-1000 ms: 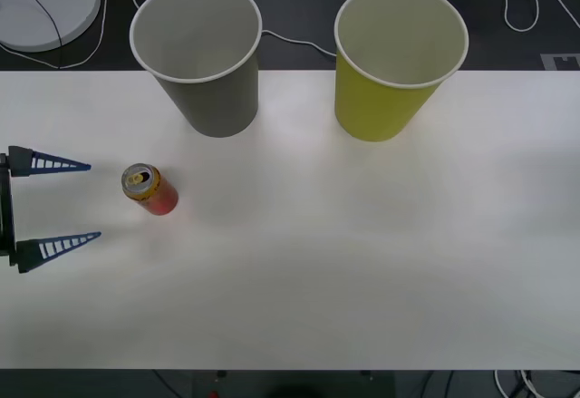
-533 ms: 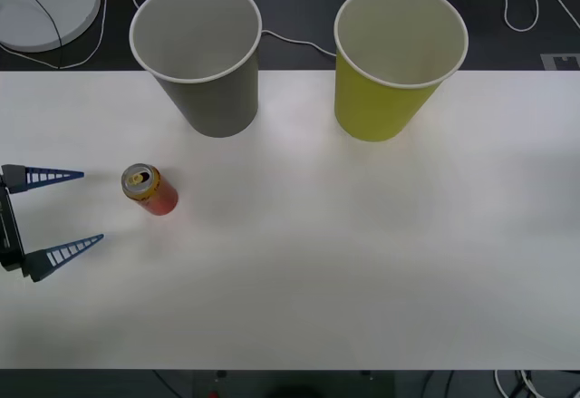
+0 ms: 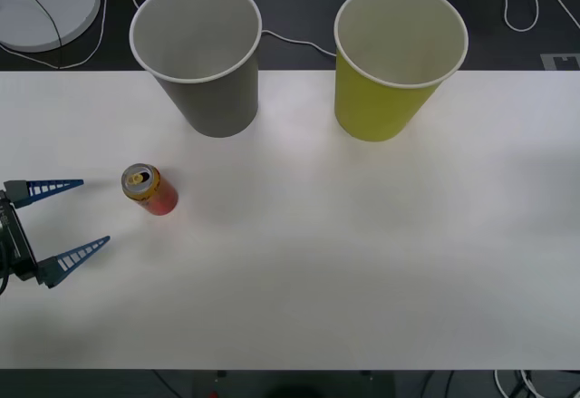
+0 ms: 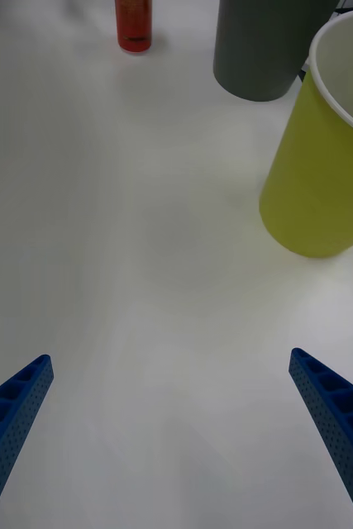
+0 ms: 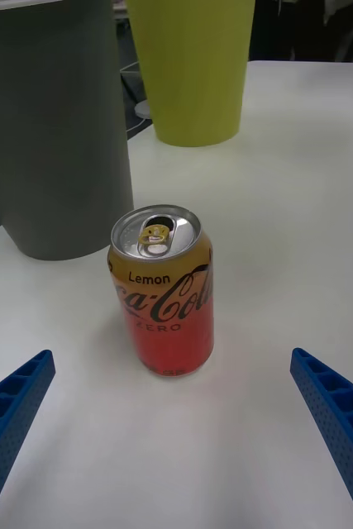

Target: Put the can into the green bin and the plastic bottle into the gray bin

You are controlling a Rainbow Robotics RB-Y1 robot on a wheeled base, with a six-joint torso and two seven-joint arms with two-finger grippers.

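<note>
The small red can (image 3: 150, 189) with a gold upper band stands upright on the white table, left of centre. My left gripper (image 3: 72, 219) is open at the table's left edge, its blue fingers pointing at the can a short way off. In the left wrist view the can (image 5: 163, 291) stands ahead between the spread fingers of my left gripper (image 5: 172, 430). The gray bin (image 3: 199, 53) stands at the back left and the green bin (image 3: 397, 58) at the back right. My right gripper (image 4: 172, 430) hangs open over bare table near the green bin (image 4: 321, 157). The plastic bottle is out of view.
A white round disc (image 3: 41, 4) and cables lie on the dark floor behind the table. The table's middle and right parts are bare white surface. In the right wrist view the gray bin (image 4: 263, 45) and the can (image 4: 133, 23) stand farther off.
My left gripper has shifted a little toward the table's front edge and turned slightly, its fingers staying spread. The can and both bins have not moved.
</note>
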